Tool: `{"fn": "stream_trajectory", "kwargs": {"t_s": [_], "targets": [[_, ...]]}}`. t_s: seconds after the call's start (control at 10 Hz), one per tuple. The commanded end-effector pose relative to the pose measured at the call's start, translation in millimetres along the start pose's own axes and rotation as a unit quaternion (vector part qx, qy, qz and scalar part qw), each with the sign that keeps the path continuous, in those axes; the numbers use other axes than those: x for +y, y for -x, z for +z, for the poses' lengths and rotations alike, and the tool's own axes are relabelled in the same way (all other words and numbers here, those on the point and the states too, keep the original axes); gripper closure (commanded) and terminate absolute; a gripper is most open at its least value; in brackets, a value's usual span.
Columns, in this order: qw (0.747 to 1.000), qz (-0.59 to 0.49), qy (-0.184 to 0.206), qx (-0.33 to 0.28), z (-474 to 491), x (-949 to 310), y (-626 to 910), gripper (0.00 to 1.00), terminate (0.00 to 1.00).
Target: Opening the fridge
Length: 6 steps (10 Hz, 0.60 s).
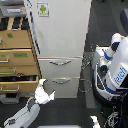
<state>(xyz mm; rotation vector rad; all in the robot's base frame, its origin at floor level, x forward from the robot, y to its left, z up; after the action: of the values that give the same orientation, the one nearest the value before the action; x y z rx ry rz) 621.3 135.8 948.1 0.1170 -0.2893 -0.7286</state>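
The fridge (62, 30) is a tall white unit in the middle of the exterior view. Its large upper door carries a green-marked square sticker (43, 9) and a long vertical handle (32, 30) along its left edge. Below are two drawers with silver handles (60, 63). All doors look closed. My gripper (48, 87) is white and comes in from the bottom left. It sits low by the lower drawer's left corner, well below the long handle. Its fingers look spread, with nothing between them.
A tan wooden drawer cabinet (17, 55) stands against the fridge on the exterior view's left, with some drawers pulled out. A white and blue robot (114, 65) with cables stands on the exterior view's right. The floor is dark carpet.
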Motion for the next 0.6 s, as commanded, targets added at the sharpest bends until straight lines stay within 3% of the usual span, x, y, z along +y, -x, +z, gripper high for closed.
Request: {"fn": "stream_trajectory", "kwargs": {"t_s": [0.1, 0.6], "targets": [[0.988, 0.11, -0.067, 0.086, 49, 141, -133, 0.0, 0.0], [0.983, 0.121, -0.076, 0.114, 50, 186, -170, 0.0, 0.0]]}}
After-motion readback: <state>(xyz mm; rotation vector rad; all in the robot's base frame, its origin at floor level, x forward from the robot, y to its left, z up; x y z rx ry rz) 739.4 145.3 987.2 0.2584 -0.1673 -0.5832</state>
